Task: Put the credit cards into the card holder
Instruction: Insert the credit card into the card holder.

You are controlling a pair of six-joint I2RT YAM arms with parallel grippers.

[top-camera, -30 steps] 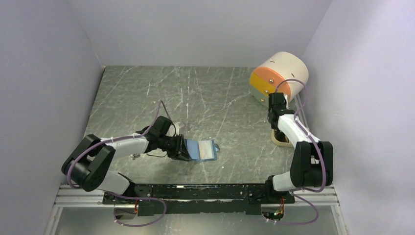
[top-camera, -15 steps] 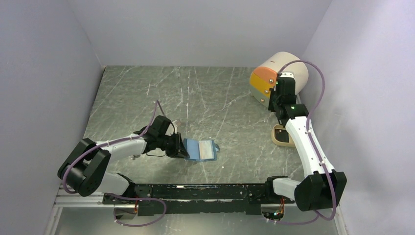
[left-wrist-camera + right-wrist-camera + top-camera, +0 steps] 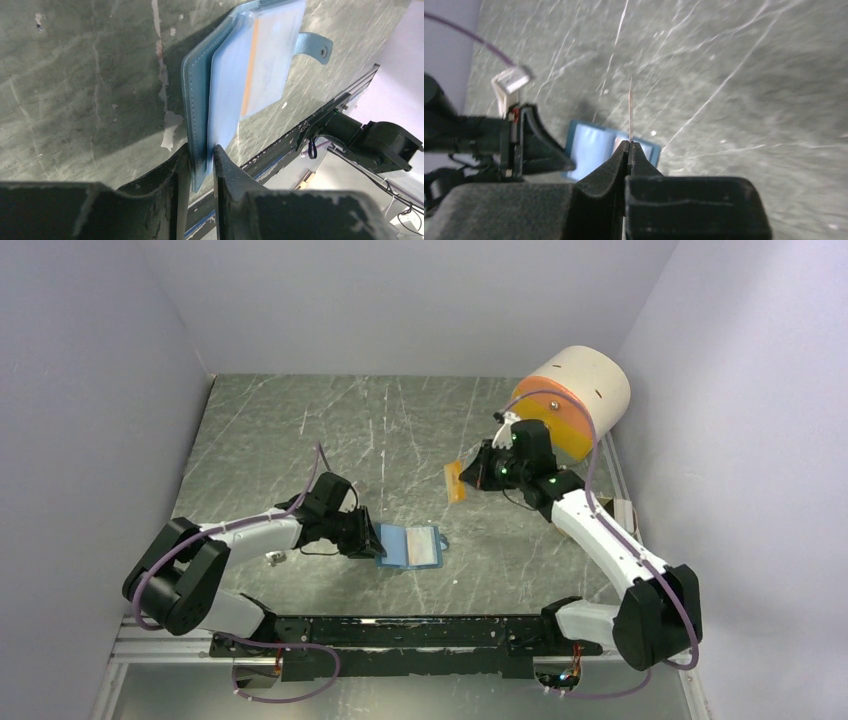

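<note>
Reaching over scratched grey table (image 3: 300, 430), left jaws clamp card holder (image 3: 415, 547), right jaws a credit card (image 3: 456, 481).

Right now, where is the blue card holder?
In the top view the card holder lies open near the front middle of the table, its left edge pinched in the left hand.

The card holder (image 3: 418, 548) is barred leftward by the left gripper (image 3: 378, 543) (clamped on its edge); open table (image 3: 300, 430) is left behind, overhung rightward by the right gripper (image 3: 468, 473) and its pinched card (image 3: 455, 483).
</note>
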